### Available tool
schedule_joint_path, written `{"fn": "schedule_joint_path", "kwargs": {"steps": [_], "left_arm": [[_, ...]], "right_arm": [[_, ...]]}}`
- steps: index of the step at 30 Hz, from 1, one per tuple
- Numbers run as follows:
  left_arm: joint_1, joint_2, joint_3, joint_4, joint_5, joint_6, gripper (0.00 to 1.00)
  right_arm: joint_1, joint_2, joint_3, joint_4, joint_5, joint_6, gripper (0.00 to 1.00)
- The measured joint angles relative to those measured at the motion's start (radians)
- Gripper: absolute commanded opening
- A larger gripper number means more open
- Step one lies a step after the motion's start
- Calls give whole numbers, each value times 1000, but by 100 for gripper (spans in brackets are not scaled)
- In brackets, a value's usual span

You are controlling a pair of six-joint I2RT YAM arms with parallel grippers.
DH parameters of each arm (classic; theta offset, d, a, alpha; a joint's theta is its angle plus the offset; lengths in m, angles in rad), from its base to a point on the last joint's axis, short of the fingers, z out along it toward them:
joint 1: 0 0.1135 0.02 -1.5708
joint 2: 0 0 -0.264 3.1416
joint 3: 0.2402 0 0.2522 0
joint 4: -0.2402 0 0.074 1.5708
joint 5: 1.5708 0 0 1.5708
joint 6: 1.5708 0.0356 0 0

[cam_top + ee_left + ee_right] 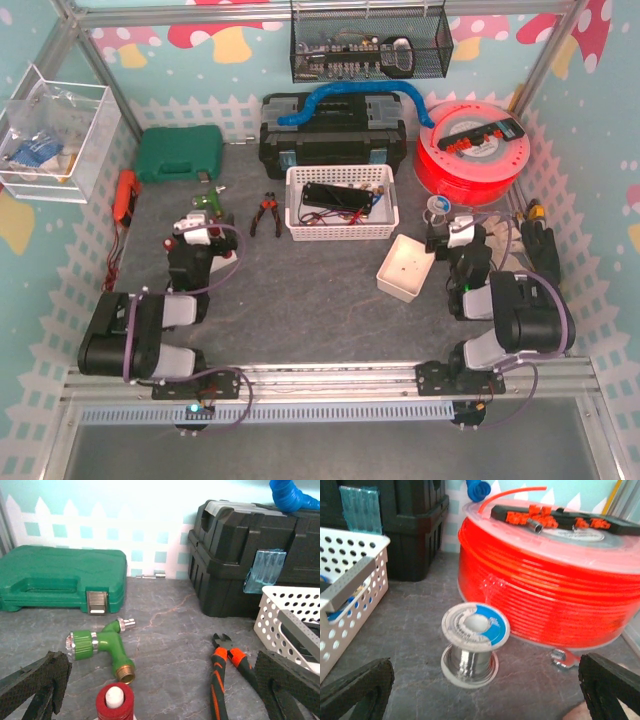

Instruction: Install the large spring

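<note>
No large spring shows in any view. My left gripper (197, 225) (162, 680) is open, its padded fingers (40, 680) wide apart low over the table. A red cap with a white tip (115, 700) stands between them at the bottom edge, touching neither finger. My right gripper (452, 228) (485, 687) is open and empty. A small solder spool (474, 647) stands just ahead of it, between its fingers (612, 685).
A green hose fitting (100, 645) and orange pliers (225, 670) lie ahead of the left gripper. A white basket (341, 203), black toolbox (332, 135), green case (180, 153) and orange filament reel (470, 150) stand at the back. A small white box (405, 267) sits centre right.
</note>
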Motion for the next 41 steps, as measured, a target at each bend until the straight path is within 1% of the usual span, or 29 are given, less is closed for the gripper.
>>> {"fn": "schedule_joint_path", "kwargs": {"steps": [5, 8, 19, 41], "left_arm": [[0, 123, 4, 111, -5, 7, 99], [0, 161, 5, 127, -9, 9, 99], [0, 163, 8, 166, -9, 10, 99], [0, 163, 8, 173, -11, 10, 99]], "right_arm": [[0, 39, -10, 38, -27, 1, 100], [0, 39, 0, 47, -24, 2, 100], [0, 39, 1, 50, -24, 4, 100], [0, 39, 1, 50, -23, 4, 100]]}}
